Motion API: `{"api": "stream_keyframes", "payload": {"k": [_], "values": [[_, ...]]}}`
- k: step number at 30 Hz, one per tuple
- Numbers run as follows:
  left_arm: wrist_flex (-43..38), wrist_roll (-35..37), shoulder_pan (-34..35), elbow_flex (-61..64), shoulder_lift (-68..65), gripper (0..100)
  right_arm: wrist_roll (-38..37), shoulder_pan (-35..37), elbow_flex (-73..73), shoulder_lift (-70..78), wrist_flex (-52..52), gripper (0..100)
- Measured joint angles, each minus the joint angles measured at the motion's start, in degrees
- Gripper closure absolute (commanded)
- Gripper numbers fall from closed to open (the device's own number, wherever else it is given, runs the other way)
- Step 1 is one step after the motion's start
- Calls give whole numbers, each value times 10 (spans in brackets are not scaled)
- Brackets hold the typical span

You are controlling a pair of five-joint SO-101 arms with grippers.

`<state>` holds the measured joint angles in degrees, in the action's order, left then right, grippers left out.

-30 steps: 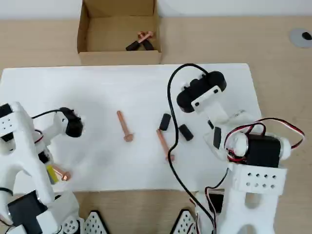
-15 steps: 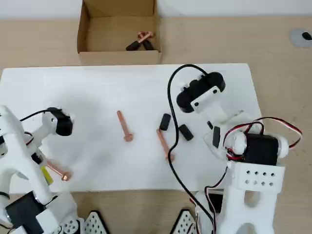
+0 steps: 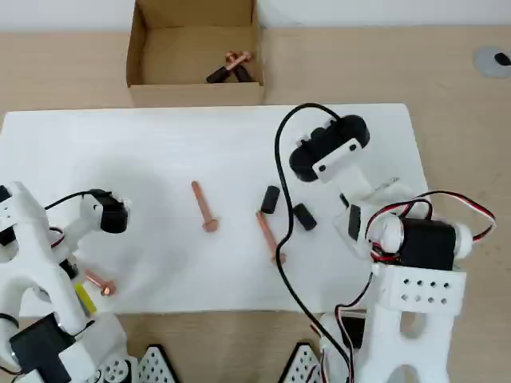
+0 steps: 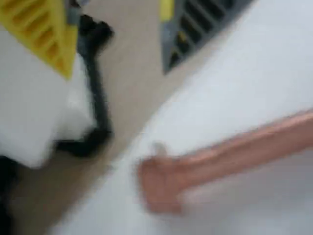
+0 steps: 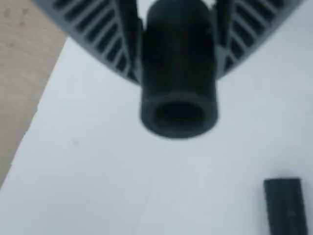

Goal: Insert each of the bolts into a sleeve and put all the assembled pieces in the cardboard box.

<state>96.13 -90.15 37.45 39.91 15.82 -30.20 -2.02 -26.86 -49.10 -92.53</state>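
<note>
Nearest, beside the left arm [image 3: 32,239]: a copper near bolt [image 3: 99,282]. Lies flat on the white sheet [image 3: 160,152], close to its near edge, head toward that edge, shaft running in under the arm. Sits just beside the left gripper [image 3: 83,294]. Claw state there: impossible to tell, whether open, closed or pinching the bolt. Shows close up in the left wrist view as a blurred copper bar, head by the sheet's border with the wooden table [image 3: 463,120].

About as near, on the other side: the right gripper [image 5: 178,49]. Clamps a black held sleeve [image 5: 178,98] between two dark ribbed fingers [image 5: 107,39], open bore turned toward the wrist camera. Hangs over the sheet, not far from one of its edges.

Farther out, mid-sheet: the middle bolt [image 3: 204,206]. Lies flat, head at the near end, shaft pointing away toward the box. Well apart to its right: the slanted bolt [image 3: 269,235], also flat, crossed by a black cable [image 3: 279,159] from the right arm [image 3: 407,299]. Just beside that bolt's far end: the first loose sleeve [image 3: 271,199]. Across the cable, near the right arm: the second loose sleeve [image 3: 303,216]. Both on the sheet, apart from each other.

Farthest: the cardboard box [image 3: 196,94], open-topped, on the bare table just past the sheet's far edge. Holds two assembled pieces [image 3: 231,68], copper bolts in black sleeves, touching each other near the right front corner.
</note>
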Motion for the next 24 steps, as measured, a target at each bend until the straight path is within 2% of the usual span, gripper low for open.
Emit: {"api": "stream_keyframes", "payload": {"k": [3,8,17,21,24], "values": [[-62,135,-17,8,0,869,0,0,0,0,11,988],[-178,454,-42,9,0,869,0,0,-2,25,19,988],[-185,910,-84,-2,-1,872,0,1,-2,31,28,988],[-104,984,-84,-65,-1,918,0,1,-2,34,28,988],[-63,1034,-83,-118,-1,917,0,1,-2,40,32,988]]}}
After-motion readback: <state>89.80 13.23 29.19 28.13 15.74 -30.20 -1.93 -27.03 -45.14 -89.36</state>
